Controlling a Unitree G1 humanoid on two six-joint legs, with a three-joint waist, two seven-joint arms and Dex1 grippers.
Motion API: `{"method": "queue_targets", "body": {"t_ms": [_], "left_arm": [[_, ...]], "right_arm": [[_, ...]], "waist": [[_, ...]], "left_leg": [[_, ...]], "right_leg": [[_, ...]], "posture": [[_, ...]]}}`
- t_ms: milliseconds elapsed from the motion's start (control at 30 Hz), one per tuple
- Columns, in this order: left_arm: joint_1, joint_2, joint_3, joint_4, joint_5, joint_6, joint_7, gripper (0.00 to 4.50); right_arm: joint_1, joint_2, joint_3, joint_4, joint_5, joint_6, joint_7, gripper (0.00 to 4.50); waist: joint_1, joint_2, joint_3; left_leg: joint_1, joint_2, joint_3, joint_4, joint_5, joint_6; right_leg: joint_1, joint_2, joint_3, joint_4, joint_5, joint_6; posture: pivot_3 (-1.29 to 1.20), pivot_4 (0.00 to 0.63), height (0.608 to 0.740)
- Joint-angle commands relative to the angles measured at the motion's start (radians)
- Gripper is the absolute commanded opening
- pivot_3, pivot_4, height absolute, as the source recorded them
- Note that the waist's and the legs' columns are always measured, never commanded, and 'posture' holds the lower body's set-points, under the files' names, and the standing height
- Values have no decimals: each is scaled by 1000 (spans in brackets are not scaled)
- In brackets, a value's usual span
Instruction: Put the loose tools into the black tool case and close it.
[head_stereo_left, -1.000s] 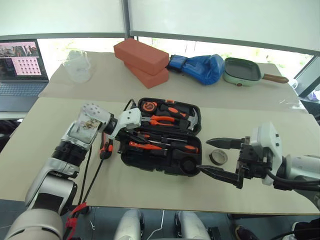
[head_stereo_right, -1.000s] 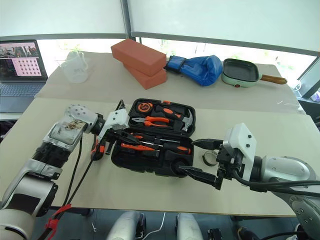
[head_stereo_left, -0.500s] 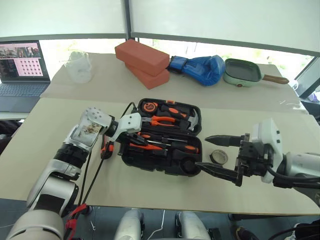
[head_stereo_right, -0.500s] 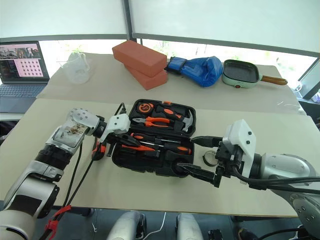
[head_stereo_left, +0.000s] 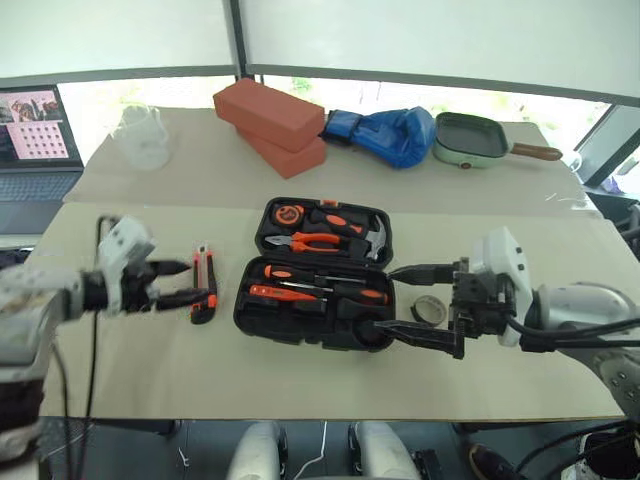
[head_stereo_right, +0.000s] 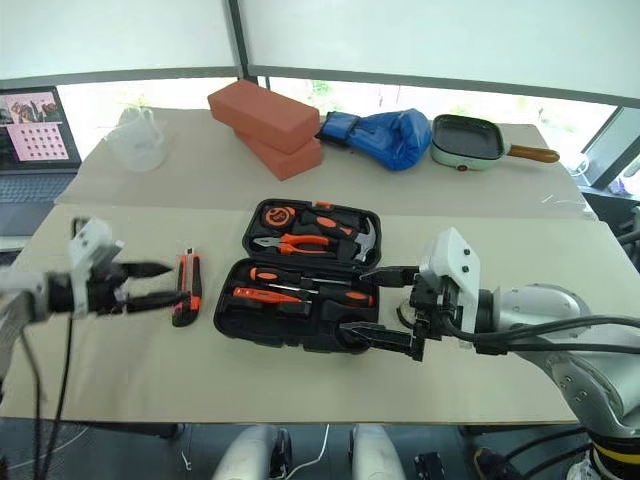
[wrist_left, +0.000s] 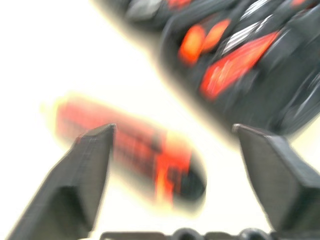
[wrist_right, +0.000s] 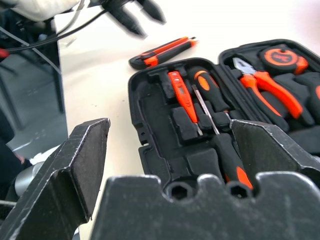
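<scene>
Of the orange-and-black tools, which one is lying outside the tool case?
The utility knife. It lies on the table left of the open black tool case, in front of the left gripper; the screwdrivers and pliers sit in its recesses.

Bright window backlight, soft shadows, left wrist view blurred (overexposed)

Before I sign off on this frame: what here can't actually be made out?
- Tape roll: partly hidden behind the right gripper in the head views.
- Utility knife: blurred in the left wrist view, its blade state unreadable.
- Tool case: front edge hidden by the right gripper's body in the right wrist view.
- Laptop: cut by the picture edge.
</scene>
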Motion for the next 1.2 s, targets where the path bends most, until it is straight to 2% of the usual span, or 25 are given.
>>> {"method": "queue_targets", "body": {"t_ms": [33,133,200,333,433,633,900,1000,1067,1167,1200], "left_arm": [[43,16,116,-118,-17,96,115,4457],[-14,-16,118,-177,-71,255,208,4457],[-155,-71,78,-188,-71,468,334,4457],[-369,-194,22,-167,-35,728,504,4457],[-452,-244,-29,-103,-45,759,579,4457],[-513,-262,-193,47,-1,759,702,4457],[-565,-342,-260,175,10,734,745,4457],[-576,-363,-251,224,22,700,760,3703],[-579,-359,-247,241,29,683,763,2877],[-573,-305,-255,259,36,606,731,1791],[-569,-273,-272,257,42,522,693,1534]], "right_arm": [[-41,10,22,28,-41,-45,56,4500],[-57,20,42,49,-69,-57,82,4500],[-62,27,46,55,-79,-61,93,4500],[-46,35,37,45,-87,-62,104,4500],[-24,44,32,29,-92,-63,100,4500],[12,67,15,-10,-89,-52,59,4500],[51,82,-4,-48,-82,-48,7,4500],[54,80,-10,-61,-72,-42,-6,4500],[58,75,-16,-66,-66,-39,-11,4500],[71,60,-34,-74,-55,-35,-6,4500],[75,56,-40,-76,-51,-34,-5,4500]], "waist": [[17,0,0],[30,0,0],[35,-1,0],[30,-1,0],[17,-2,-1],[5,-2,-1],[21,0,-1],[26,1,-2],[26,1,-2],[26,1,-2],[24,1,-2]], "left_leg": [[0,0,0,0,0,0],[1,-2,0,1,0,0],[2,-3,0,1,0,0],[1,-4,-1,2,0,0],[1,-4,0,0,0,0],[2,-4,0,-4,1,-1],[3,-4,0,-3,2,-2],[7,-4,0,-3,2,-2],[8,-5,0,-3,2,-2],[8,-4,0,-3,2,-2],[8,-4,0,-3,2,-2]], "right_leg": [[1,-1,-1,0,0,0],[2,-2,-2,-1,0,0],[2,-3,-2,-1,0,0],[3,-1,-1,1,1,1],[2,1,0,1,1,0],[0,1,2,1,1,-1],[2,0,2,1,1,-1],[5,0,2,1,1,-1],[5,0,2,1,1,-1],[5,0,2,1,1,-1],[5,0,2,1,1,-1]], "posture": [[0,150,738],[0,150,738],[0,150,738],[0,150,738],[0,150,738],[0,150,738],[0,150,738],[0,150,738],[0,150,738],[0,150,738],[0,150,738]]}}
